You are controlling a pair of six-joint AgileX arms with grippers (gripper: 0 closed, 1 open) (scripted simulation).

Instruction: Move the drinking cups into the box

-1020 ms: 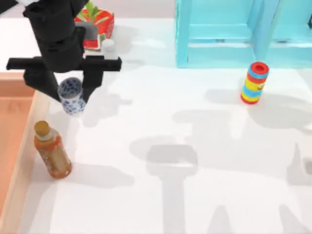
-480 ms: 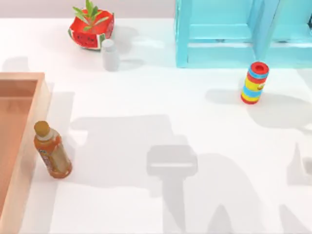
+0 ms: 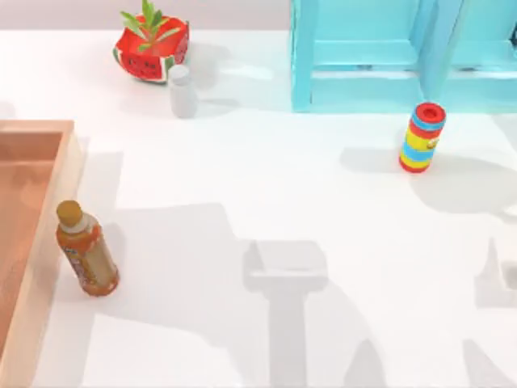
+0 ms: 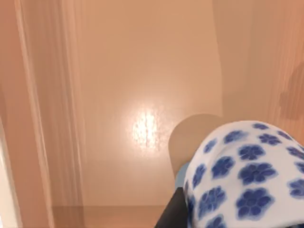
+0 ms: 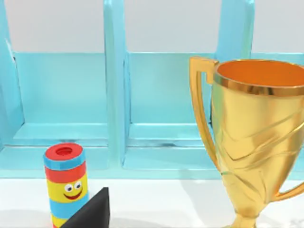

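Floral cup (image 4: 247,173) gone from tabletop since earlier, now over box (image 4: 142,95) floor; claw state unclear.

Colours: counter (image 3: 323,178) white. Box (image 3: 32,202) light orange-brown wood, walls and floor alike. Cup (image 4: 247,175) white with blue flower print. Shelf (image 3: 380,56) turquoise blue. Striped cylinder (image 3: 422,137) banded red, yellow, blue, with a smiley face on the yellow band in the right wrist view. Trophy (image 5: 254,137) shiny gold. Bottle (image 3: 85,249) orange with tan cap. Small bottle (image 3: 182,90) pale grey-white. Planter (image 3: 152,48) red like a watermelon slice, green leaves.
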